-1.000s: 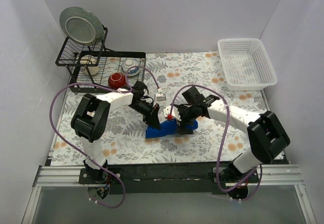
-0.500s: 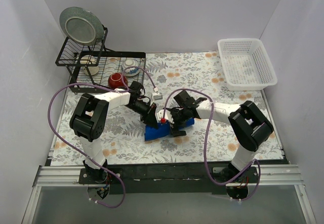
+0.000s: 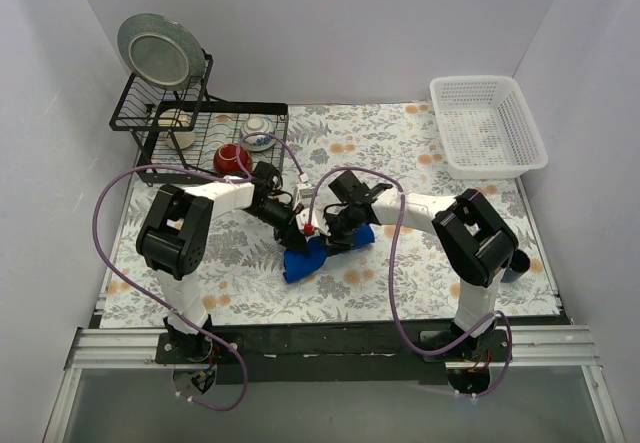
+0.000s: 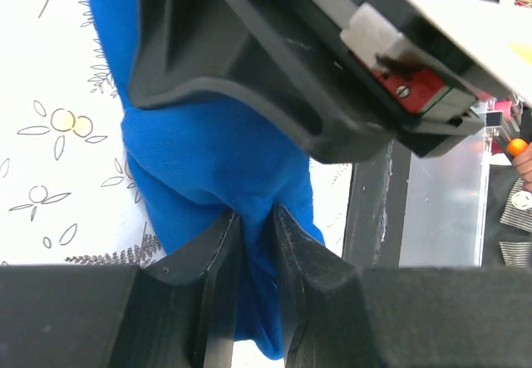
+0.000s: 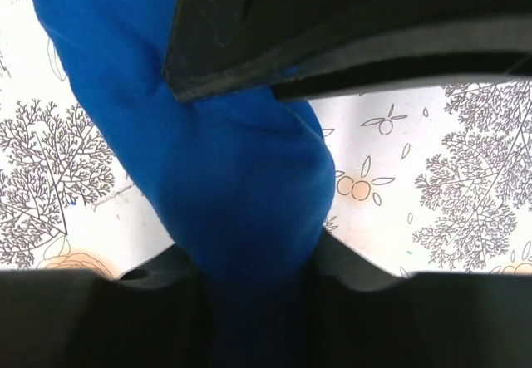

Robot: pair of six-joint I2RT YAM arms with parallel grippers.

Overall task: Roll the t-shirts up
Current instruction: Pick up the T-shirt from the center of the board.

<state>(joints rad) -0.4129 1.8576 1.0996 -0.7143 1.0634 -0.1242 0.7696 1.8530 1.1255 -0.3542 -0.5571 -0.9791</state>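
Note:
The blue t-shirt [image 3: 303,261] lies bunched into a thick roll in the middle of the floral mat, between both arms. My left gripper [image 3: 296,231] comes at it from the left. In the left wrist view its fingers [image 4: 224,243] stand close together with a fold of the blue t-shirt [image 4: 208,160] pinched between them. My right gripper [image 3: 335,231] meets the roll from the right. In the right wrist view the t-shirt [image 5: 241,169] fills the gap between its jaws, and both fingers [image 5: 349,268] press against the cloth. The shirt's graphic is hidden.
A black dish rack [image 3: 160,153] at the back left holds a plate [image 3: 155,51], a red bowl [image 3: 231,158] and small cups. A white plastic basket [image 3: 488,123] stands at the back right. The floral mat [image 3: 420,173] covers the table.
The right gripper has moved left onto the roll and closed on it. The roll has shifted left and turned, its near end now pointing down-left. The left gripper's fingers have eased slightly.

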